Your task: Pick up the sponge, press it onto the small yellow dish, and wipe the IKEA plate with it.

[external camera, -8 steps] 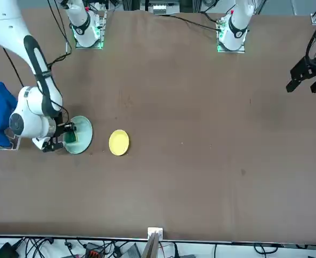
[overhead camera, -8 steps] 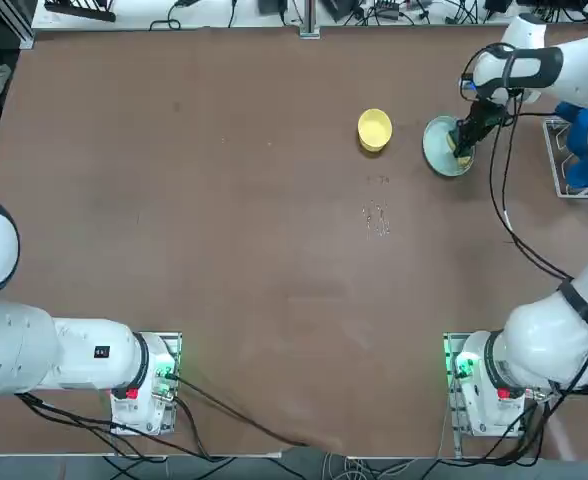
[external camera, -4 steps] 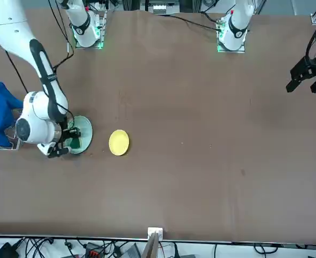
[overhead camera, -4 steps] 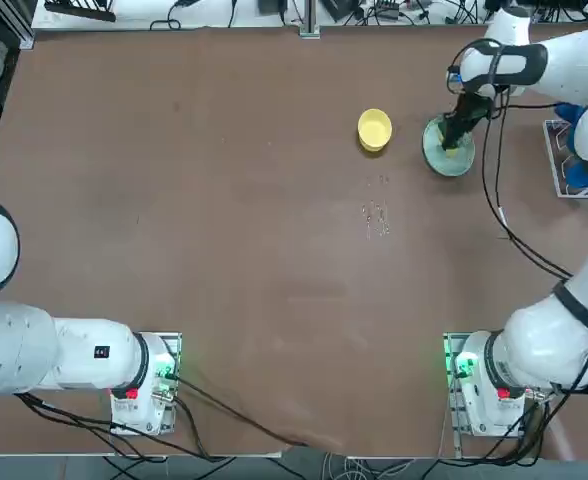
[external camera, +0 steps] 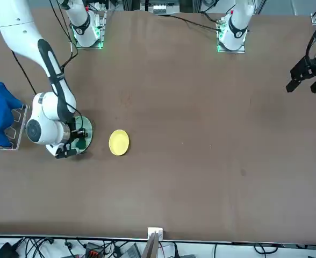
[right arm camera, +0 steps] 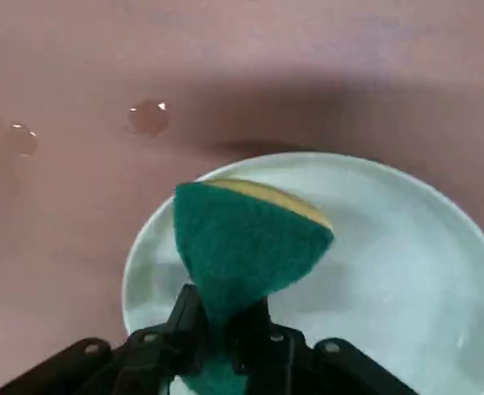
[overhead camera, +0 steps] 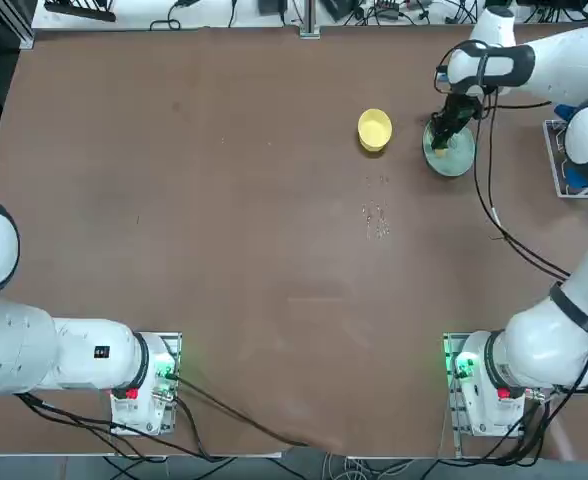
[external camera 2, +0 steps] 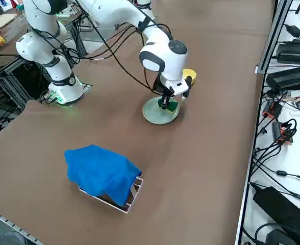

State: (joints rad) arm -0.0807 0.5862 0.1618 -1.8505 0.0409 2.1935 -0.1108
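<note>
Sponge (right arm camera: 246,247) pinched in right claw (right arm camera: 225,337), long axis reaching over IKEA plate (right arm camera: 407,271).

The right arm (external camera: 45,115) is built of white rounded shells with black joint bands; black cables are looped along it. Black fingers (right arm camera: 184,317) are fitted to the right gripper (right arm camera: 217,329).

- The brown table (overhead camera: 224,230) carries everything here, its top plain and matte.
- The IKEA plate (overhead camera: 456,158) lies flat near the far edge on the robot's right.
- The small yellow dish (overhead camera: 374,129) sits just beside the plate, apart from it.
- A metal rack (external camera 2: 132,196) draped with a blue cloth (external camera 2: 101,171) stands at the right edge.
- A few water droplets (overhead camera: 377,218) dot the top nearer the middle.
</note>
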